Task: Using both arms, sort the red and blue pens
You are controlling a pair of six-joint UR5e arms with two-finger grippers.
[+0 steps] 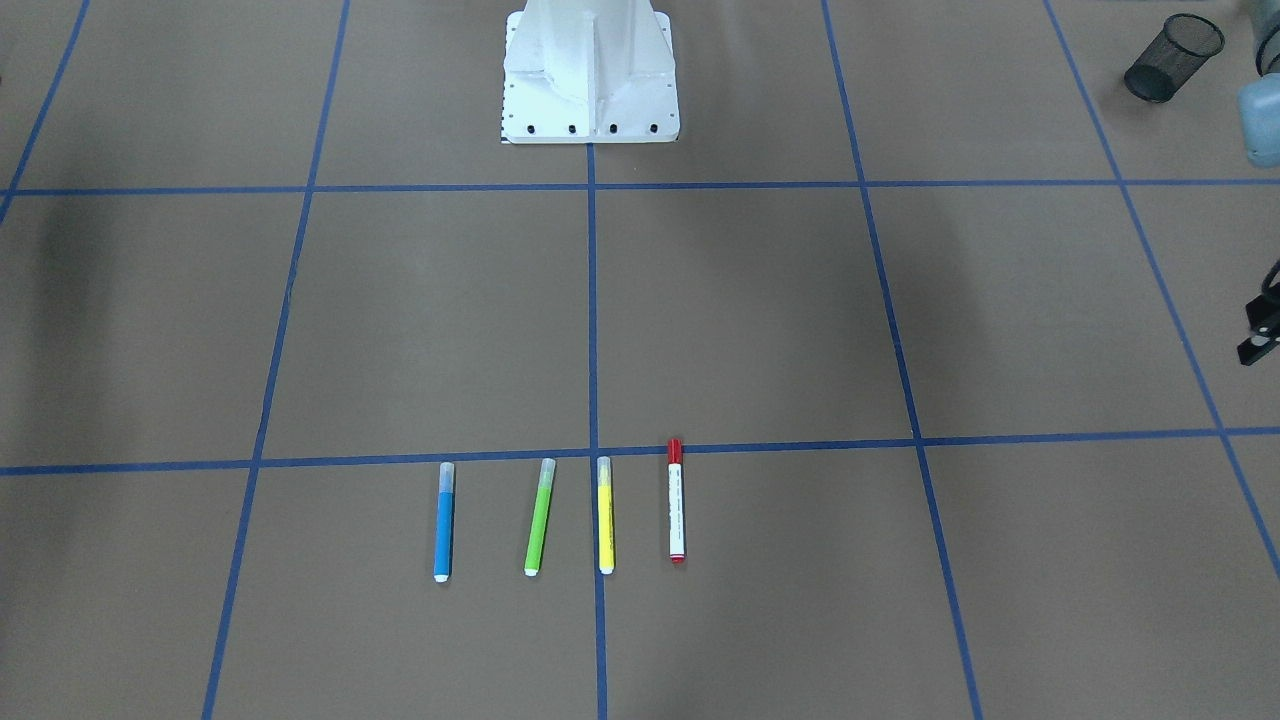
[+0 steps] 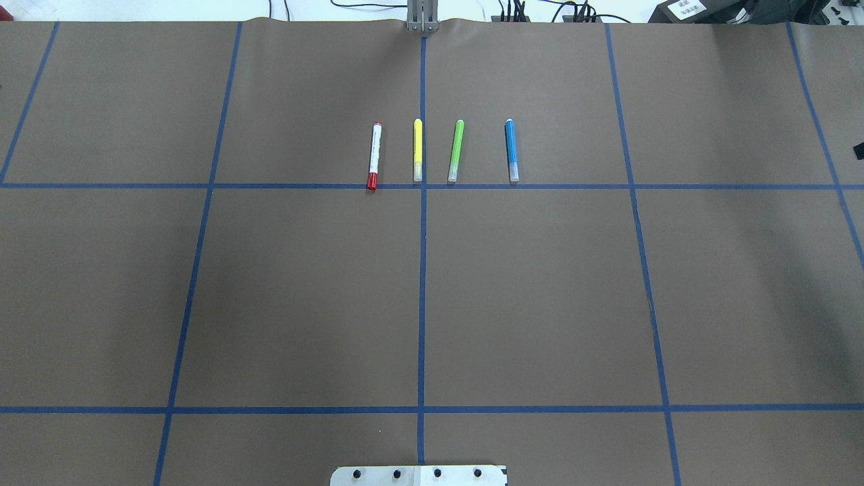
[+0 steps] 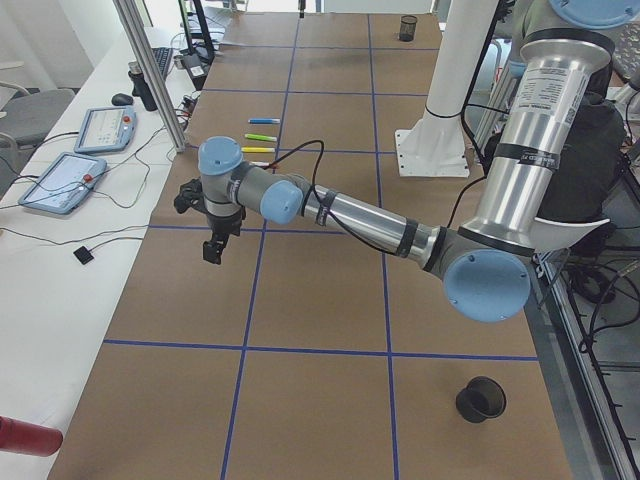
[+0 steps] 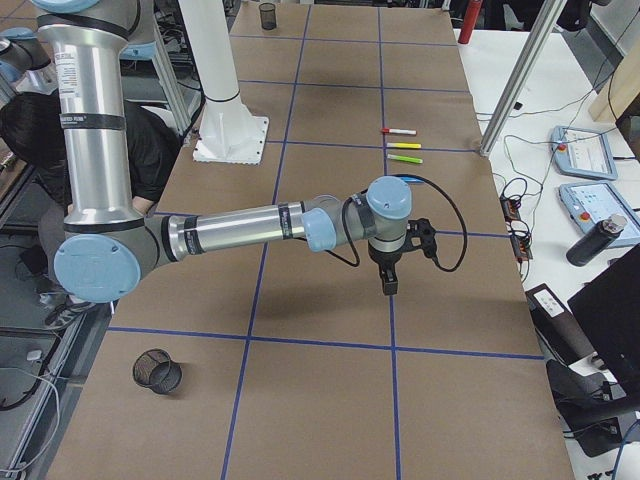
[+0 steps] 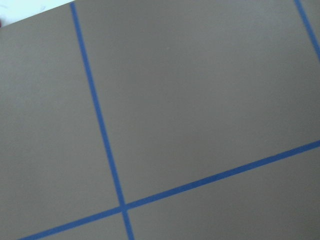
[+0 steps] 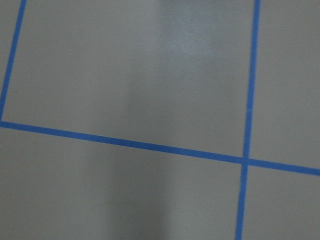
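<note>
Red pen (image 2: 374, 156) and blue pen (image 2: 511, 150) are lying at opposite ends of the marker row (image 2: 456, 150) by the tape line (image 2: 574, 186), probably light, stiff and rolly, so I'm aiming mid-barrel, and neither left gripper (image 3: 212, 250) nor right gripper (image 4: 388, 285) is clenched.

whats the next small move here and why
Probably swing the left gripper in toward the red pen. It lies untouched at the end of the pen row on the robot's left, while that gripper hangs over bare table well off to the side.
</note>
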